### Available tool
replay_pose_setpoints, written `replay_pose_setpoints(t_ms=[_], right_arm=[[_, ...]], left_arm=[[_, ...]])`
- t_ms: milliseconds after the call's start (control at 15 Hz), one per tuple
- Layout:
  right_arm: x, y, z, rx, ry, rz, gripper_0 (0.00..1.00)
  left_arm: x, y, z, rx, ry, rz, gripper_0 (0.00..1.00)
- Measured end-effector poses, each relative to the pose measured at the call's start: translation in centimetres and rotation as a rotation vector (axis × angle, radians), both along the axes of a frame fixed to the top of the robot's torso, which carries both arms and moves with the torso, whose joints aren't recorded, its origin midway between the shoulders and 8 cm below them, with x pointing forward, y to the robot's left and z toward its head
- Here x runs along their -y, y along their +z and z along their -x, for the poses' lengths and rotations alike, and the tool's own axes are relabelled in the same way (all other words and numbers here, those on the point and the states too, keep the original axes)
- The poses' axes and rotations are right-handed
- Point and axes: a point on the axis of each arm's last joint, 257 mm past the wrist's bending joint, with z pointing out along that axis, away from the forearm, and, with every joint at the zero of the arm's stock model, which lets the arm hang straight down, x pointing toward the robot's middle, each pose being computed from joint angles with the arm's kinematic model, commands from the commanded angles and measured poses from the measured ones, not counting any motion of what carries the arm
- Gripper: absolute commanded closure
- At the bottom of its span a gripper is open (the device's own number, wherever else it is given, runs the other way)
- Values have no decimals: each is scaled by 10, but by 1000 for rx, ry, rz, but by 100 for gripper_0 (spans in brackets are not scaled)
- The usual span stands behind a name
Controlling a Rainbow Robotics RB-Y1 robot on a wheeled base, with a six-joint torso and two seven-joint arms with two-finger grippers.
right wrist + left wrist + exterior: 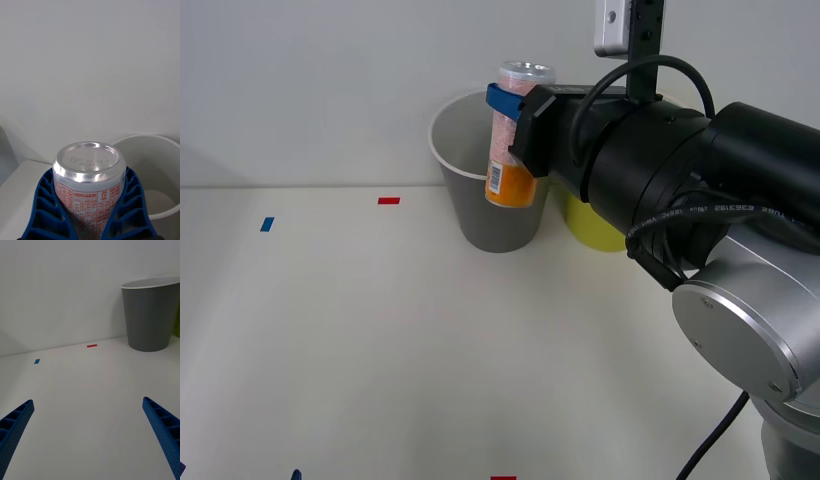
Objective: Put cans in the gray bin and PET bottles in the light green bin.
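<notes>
My right gripper (508, 112) is shut on the can (513, 150), a slim pale pink can with an orange band at its lower end and a silver top. The can stands upright at the level of the gray bin's (480, 215) white rim, at the side nearer the light green bin (592, 230), which my right arm mostly hides. In the right wrist view the blue fingers (45, 202) clasp the can (88, 176), and the bin's white inside (157, 168) opens just beyond it. My left gripper (88, 401) is open low over the table. No PET bottles are in view.
A red tape mark (388, 201) and a blue tape mark (267, 224) lie on the white table (380, 340) left of the bins. A plain wall stands close behind the bins. My right arm's bulk (700, 200) hangs over the table's right side.
</notes>
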Motion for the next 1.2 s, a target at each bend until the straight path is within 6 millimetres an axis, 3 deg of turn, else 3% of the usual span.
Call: replay_pose_setpoints(t_ms=[200,400,733,1067,1200], right_arm=[[-23,33,-10,30,26,-41,100],[-39,50,-26,48,19,-22,100],[-51,60,-52,69,8,43,100],[-61,59,-81,120,8,57,100],[-55,55,-98,152,-23,83,100]], left_arm=[[0,0,0,0,0,0,0],[0,0,0,0,0,0,0],[0,0,0,0,0,0,0],[0,0,0,0,0,0,0],[0,0,0,0,0,0,0]])
